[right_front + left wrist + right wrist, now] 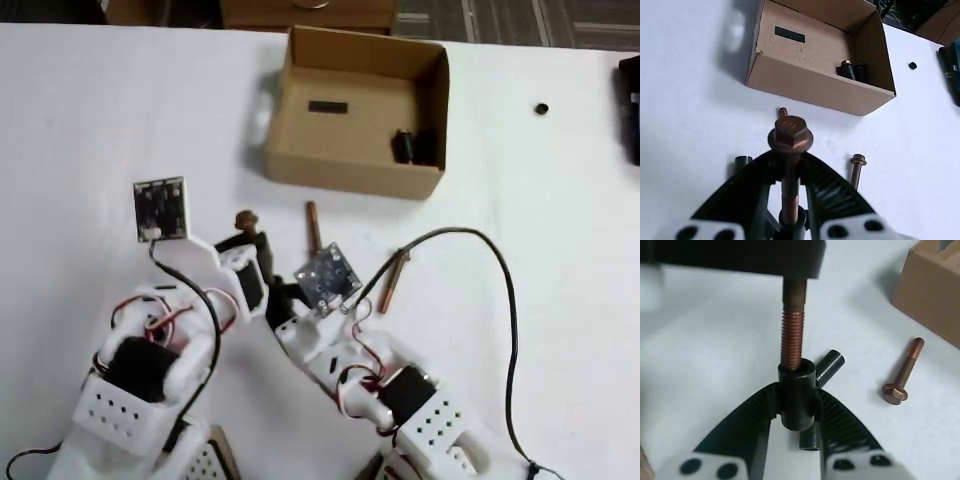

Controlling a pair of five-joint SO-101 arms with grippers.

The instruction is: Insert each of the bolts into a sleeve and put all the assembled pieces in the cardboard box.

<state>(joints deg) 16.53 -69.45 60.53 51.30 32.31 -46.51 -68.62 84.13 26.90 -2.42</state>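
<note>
A white table (90,120) spreads under soft, even light, and beyond its far edge lie a grey striped floor (520,20) and brown furniture (300,12).

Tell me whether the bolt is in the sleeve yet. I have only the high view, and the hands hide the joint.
Observer: Right wrist view: the bolt's threaded tip sits inside the mouth of the sleeve in the right hand.
Operator: Check the black piece in the box.
Observer: Left wrist view: a copper bolt head caps it, so it is assembled.
Operator: Find me the next part to load.
Observer: Right wrist view: a spare sleeve lies flat just beyond the held one.
</note>
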